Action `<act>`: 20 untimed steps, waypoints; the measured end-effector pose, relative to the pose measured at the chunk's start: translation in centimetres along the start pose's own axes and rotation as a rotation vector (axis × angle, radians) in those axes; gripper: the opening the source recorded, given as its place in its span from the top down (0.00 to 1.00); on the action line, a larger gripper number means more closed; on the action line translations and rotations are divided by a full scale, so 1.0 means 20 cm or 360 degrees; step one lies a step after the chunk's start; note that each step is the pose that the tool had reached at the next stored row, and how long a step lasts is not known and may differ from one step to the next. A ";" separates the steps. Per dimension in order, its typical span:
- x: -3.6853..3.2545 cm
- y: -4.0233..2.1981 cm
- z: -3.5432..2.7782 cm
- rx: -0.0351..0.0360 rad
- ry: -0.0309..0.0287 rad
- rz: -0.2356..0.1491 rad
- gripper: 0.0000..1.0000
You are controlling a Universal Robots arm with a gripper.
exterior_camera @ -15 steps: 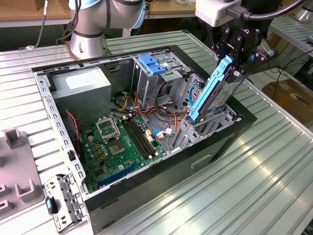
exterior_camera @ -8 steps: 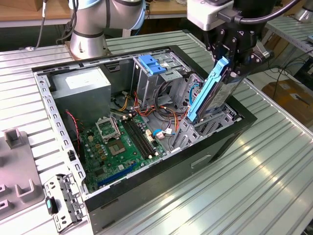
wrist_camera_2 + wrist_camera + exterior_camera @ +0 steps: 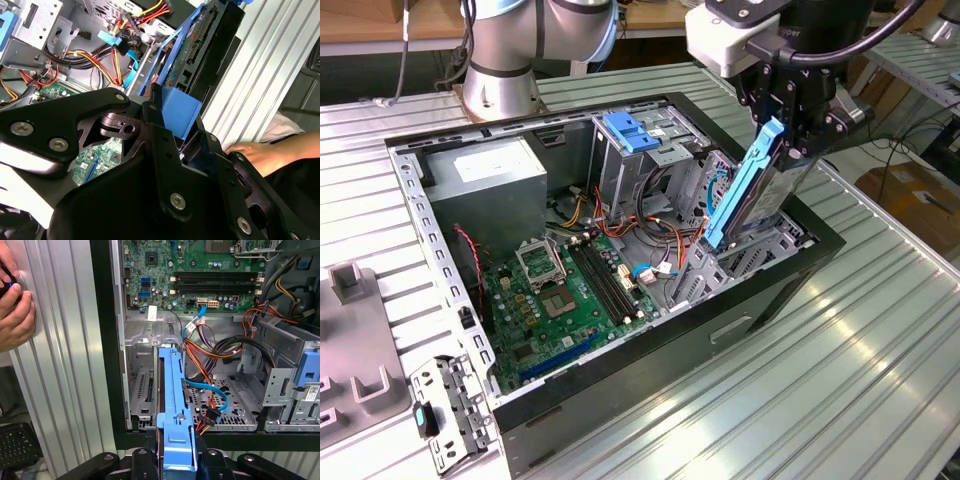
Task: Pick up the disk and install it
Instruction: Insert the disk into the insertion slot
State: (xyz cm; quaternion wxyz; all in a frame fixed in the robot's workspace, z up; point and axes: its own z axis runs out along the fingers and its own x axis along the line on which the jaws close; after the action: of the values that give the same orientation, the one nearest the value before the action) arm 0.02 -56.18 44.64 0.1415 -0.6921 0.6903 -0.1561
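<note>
Exterior view, gripper: closed tight on the upper end of the disk, with nothing else in it.
Exterior view, disk: tilted, its lower end down inside the case at the corner on the exterior view's right. It is beside the cage with the blue latch and well apart from the board.
Second wrist view, grip: the fingers pinch the blue carrier from both sides. A person's hand is off outside the case.
First wrist view, disk: its blue rail runs straight toward the bay, with the cables just beside it.
First wrist view, contact: I can't tell whether the tip touches the bay's metal.
Step in hand: seating the disk in the bay, I'd say.
Doing it well: keep the rail parallel to the bay's wall, hold the tilt steady and go slow — and mind the cables don't get trapped under the carrier.
</note>
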 end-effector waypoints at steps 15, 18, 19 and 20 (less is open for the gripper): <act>-0.002 0.106 0.055 0.0151 -0.00026 0.0004 0.63; -0.002 0.110 0.059 0.0156 -0.00030 0.0005 0.62; -0.002 0.116 0.064 0.0159 -0.00029 0.0005 0.55; -0.002 0.123 0.070 0.0159 -0.00034 0.0005 0.55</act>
State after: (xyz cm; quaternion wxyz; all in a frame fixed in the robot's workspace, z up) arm -1.64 -56.18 42.35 0.1769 -0.6833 0.6827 -0.1894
